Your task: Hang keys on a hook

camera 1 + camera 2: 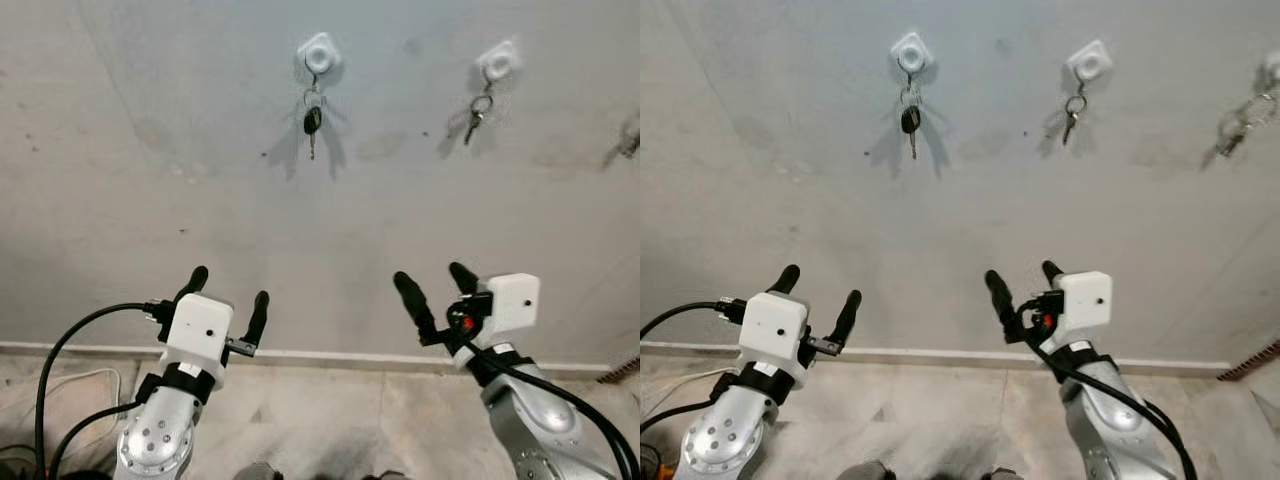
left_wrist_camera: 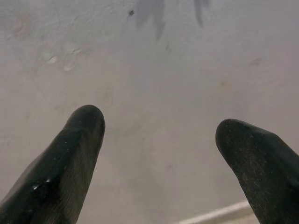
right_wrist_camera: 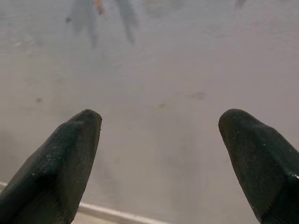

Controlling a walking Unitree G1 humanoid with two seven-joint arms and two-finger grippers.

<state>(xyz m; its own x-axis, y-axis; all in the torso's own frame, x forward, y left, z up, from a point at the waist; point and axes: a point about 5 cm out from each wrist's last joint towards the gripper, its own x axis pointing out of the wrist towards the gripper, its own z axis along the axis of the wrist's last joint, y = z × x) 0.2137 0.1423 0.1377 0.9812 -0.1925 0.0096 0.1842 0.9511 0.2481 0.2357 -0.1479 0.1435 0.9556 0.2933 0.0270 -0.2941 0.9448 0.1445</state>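
Note:
A bunch of keys with a black-headed key [image 1: 312, 118] hangs from a white hook [image 1: 318, 52] high on the grey wall. A second white hook [image 1: 497, 62] to its right holds a smaller key set [image 1: 476, 115]. Both grippers are raised low in front of the wall, well below the hooks. My left gripper [image 1: 229, 289] is open and holds nothing; its fingers [image 2: 70, 154] show wide apart in the left wrist view. My right gripper [image 1: 433, 282] is open too, nothing between its fingers [image 3: 60, 158].
A third set of keys [image 1: 1238, 122] hangs at the far right on the wall. A white skirting strip [image 1: 330, 355] runs along the wall's foot above a tiled floor. Black cables [image 1: 60, 350] loop at the left.

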